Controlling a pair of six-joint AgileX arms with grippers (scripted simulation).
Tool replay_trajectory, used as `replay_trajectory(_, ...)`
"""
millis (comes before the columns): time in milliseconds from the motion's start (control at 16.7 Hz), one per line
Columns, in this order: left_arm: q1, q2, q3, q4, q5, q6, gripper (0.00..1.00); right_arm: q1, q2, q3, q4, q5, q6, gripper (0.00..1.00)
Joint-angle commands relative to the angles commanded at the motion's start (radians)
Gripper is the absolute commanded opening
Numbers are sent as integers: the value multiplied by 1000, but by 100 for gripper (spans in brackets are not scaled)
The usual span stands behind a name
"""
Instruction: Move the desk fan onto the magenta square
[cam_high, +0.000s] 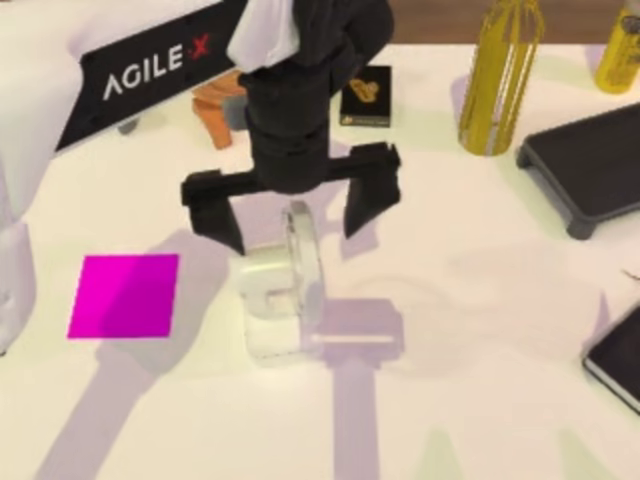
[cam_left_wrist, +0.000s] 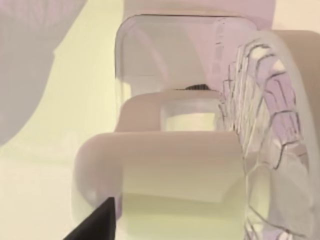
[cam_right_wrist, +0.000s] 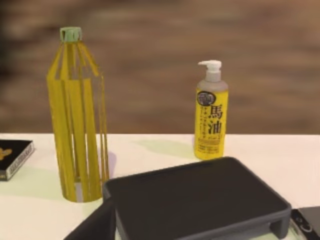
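Left gripper (cam_high: 292, 215) spread wide over the desk fan (cam_high: 285, 290), not yet grasping it.

In the left wrist view the desk fan (cam_left_wrist: 200, 150) fills the frame directly under the camera, with one dark fingertip (cam_left_wrist: 97, 222) at the edge, so I judge the fan to lie between the jaws and just below them. From above, the fingers stand apart on each side of the thin cage, which runs edge-on away from the arm; the closing line crosses it. The fan stands near the table's middle, and the magenta square (cam_high: 125, 295) lies well apart to its left. The left arm is clearly nearer. Of the right gripper (cam_right_wrist: 95, 225) I cannot tell the state; it is parked near a black tray (cam_right_wrist: 200, 200).
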Motion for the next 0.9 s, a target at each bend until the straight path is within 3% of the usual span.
replay_trajectory(720, 0, 0, 0, 0, 0, 0, 2, 0, 0, 0, 0, 0, 0, 100)
replay_trajectory(900, 0, 0, 0, 0, 0, 0, 0, 0, 0, 0, 0, 0, 0, 100)
